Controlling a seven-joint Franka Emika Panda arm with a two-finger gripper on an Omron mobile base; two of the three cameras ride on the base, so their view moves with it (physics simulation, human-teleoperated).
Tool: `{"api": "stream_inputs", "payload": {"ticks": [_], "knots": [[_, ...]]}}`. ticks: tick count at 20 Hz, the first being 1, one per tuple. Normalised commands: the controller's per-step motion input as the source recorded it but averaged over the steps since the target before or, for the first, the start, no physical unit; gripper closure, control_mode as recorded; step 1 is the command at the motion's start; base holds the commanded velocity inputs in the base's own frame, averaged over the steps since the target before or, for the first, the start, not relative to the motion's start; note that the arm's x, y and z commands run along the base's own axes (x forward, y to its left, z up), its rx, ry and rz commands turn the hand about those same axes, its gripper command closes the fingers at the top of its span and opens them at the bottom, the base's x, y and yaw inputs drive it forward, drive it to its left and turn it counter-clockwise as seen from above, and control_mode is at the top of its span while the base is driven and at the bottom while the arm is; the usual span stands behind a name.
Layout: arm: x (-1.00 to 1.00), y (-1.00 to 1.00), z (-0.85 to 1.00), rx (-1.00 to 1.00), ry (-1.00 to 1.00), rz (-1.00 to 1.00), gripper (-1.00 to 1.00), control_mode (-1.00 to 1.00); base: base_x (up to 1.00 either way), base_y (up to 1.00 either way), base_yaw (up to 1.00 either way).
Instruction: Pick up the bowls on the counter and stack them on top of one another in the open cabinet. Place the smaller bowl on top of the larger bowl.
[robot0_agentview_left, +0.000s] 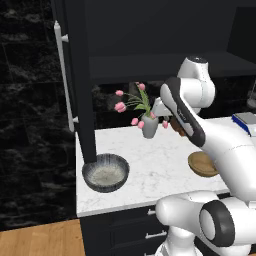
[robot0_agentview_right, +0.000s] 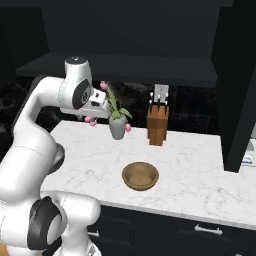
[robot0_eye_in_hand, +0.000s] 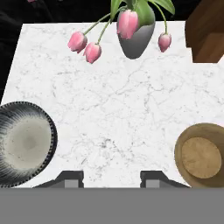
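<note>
Fingers (robot0_eye_in_hand: 112, 178) stand spread and empty above bare marble of the bench (robot0_eye_in_hand: 122, 109). Larger bowl (robot0_eye_in_hand: 22, 143) lies to their left in the hand view, smaller bowl (robot0_eye_in_hand: 202, 155) to their right, both apart from them. Grey vase (robot0_eye_in_hand: 138, 37) of pink tulips stands beyond.

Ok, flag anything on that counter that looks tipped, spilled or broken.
Nothing stands out. The grey ribbed bowl and wooden bowl sit upright and apart on the marble counter; the tulip vase and knife block stand straight.

Marble counter (robot0_eye_in_hand: 131, 109): larger bowl (robot0_eye_in_hand: 24, 143), smaller bowl (robot0_eye_in_hand: 202, 155), vase (robot0_eye_in_hand: 138, 37), knife block (robot0_agentview_right: 158, 125).
</note>
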Motion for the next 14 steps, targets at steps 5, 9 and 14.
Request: {"api": "stream_inputs", "payload": {"ticks": [5,9,14], "knots": [[-0.28,-0.58,-0.08,0.04,-0.04,-0.06,-1.0,-1.0,0.0,0.0,0.0],[-0.79,-1.0,-0.45,0.0,-0.12,-0.11,-1.0,-1.0,0.0,0.0,0.0],[-0.66,-1.0,-0.59,0.0,-0.02,-0.13,-1.0,-1.0,0.0,0.0,0.0]]}}
